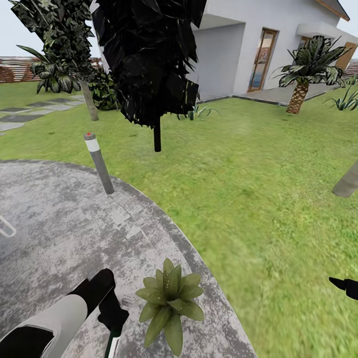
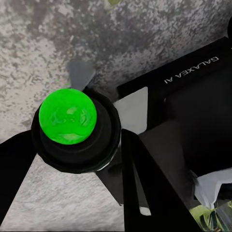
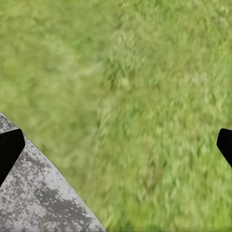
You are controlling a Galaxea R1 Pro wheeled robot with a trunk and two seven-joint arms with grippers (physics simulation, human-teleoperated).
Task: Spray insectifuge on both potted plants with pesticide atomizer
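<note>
Spreading widely, the blurry green lawn (image 1: pixel 258 199) borders the round patio (image 1: pixel 54 223) of mottled grey stone, where one potted plant (image 1: pixel 170 301) with pointed leaves sits near the rim. Just beside it, the left gripper (image 1: pixel 113 318) is clamped on the slim pesticide atomizer (image 1: pixel 112 344). The right gripper (image 3: pixel 116 147) hangs above the lawn, its black fingertips (image 3: pixel 9 147) wide apart.

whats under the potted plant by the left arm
The mottled grey patio lies under the potted plant, near the patio's edge by the lawn. Its leaves cover the pot, so the pot cannot be seen.
</note>
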